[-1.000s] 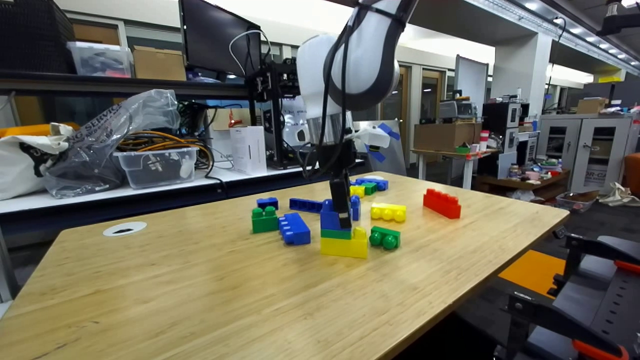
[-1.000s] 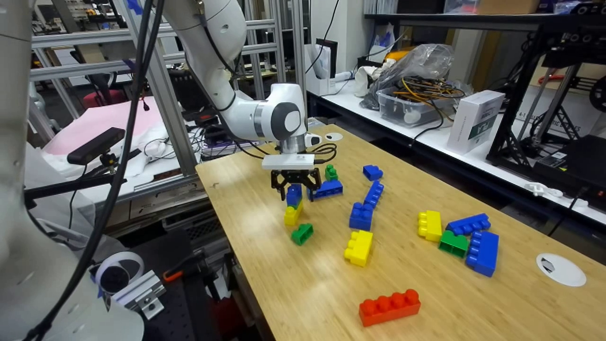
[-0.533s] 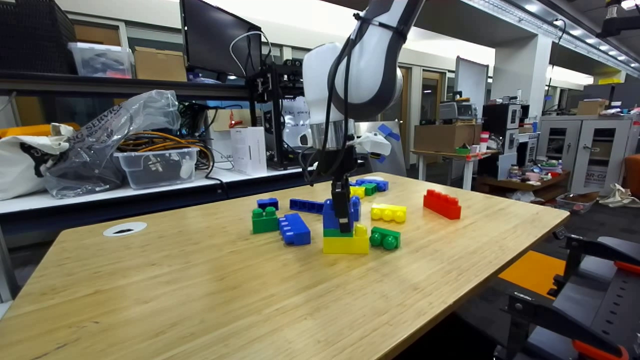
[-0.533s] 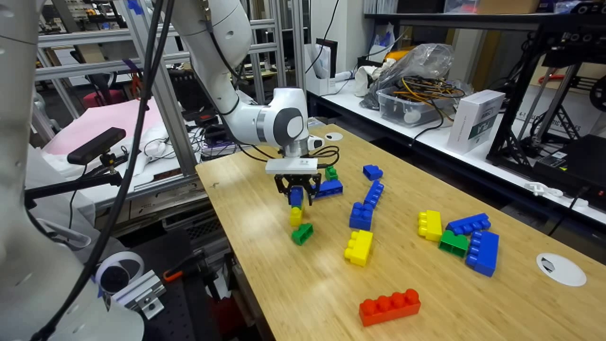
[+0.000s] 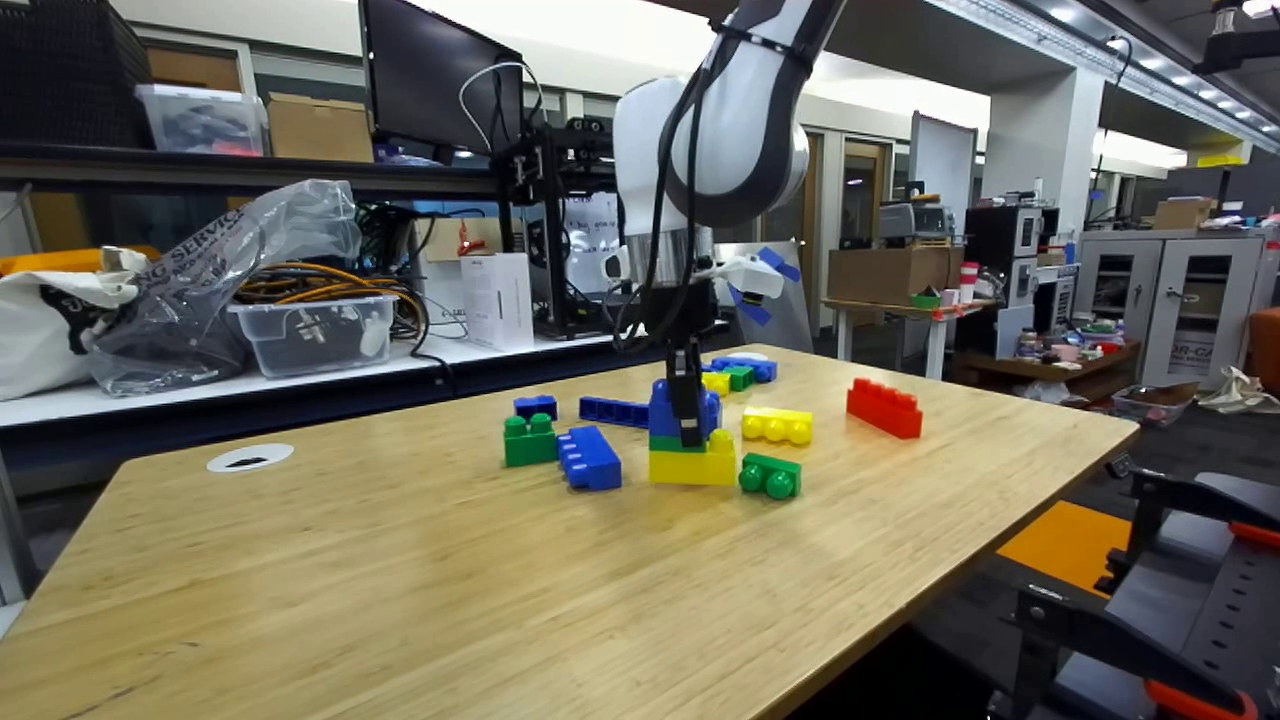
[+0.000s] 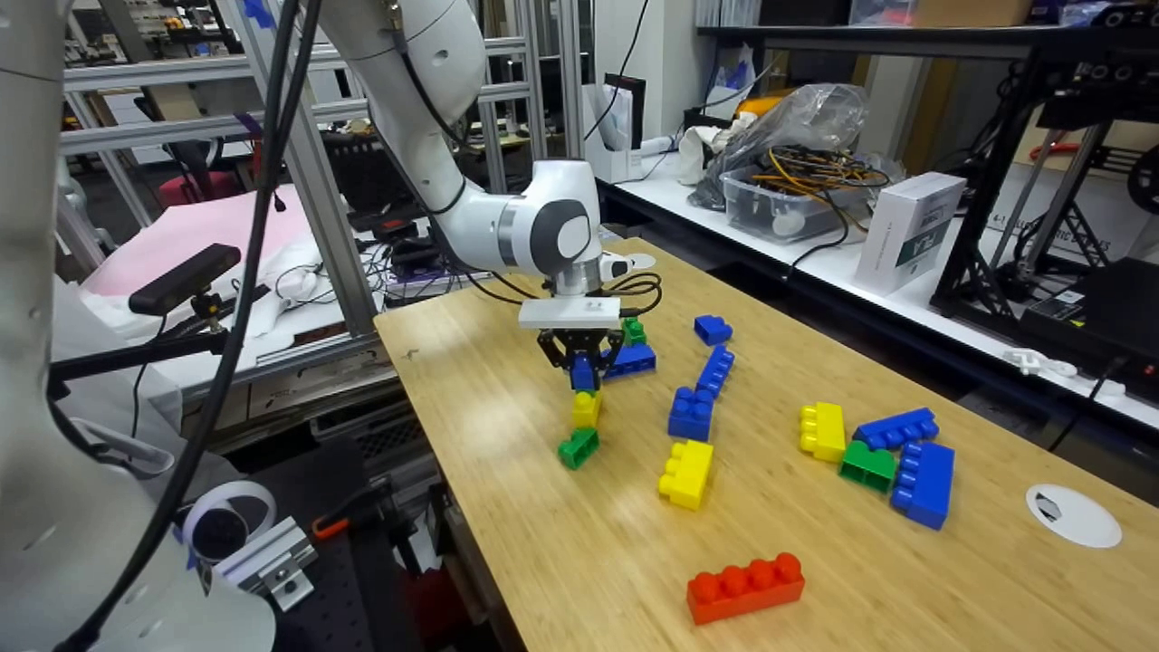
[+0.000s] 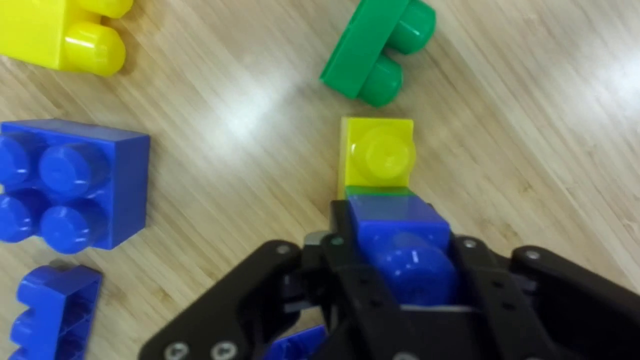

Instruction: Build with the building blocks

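The gripper [image 6: 585,380] is clamping the top blue brick [image 7: 407,250], and beneath it a green brick [image 5: 664,442] is sitting on a yellow brick [image 5: 692,466]. Other building blocks [image 6: 690,476] are lying scattered on the table [image 5: 400,560], and I'm seeing a red brick [image 5: 883,410] standing well apart from the stacked three.

Panda arm [image 5: 735,130] is cased in rounded white shells, with dark grey trim [image 5: 728,207] curved round the joints, silver-metal collars [image 6: 577,276] fitted near the wrist and black straps [image 5: 762,42] wrapped across a link. Black cables [image 6: 237,312] are routed along the outside and looped beside the wrist, where a flat white bar-shaped housing [image 6: 557,313] is mounted, dark-marked at one end. Gripper [image 6: 584,376] is mostly finished in black: jointed linkage bars [image 7: 245,300] are rounded at the corners and fastened with silver screws [image 7: 223,350], and the narrow fingers [image 7: 364,285] are marked by a small light patch [image 5: 690,430] near the tip in an exterior view.
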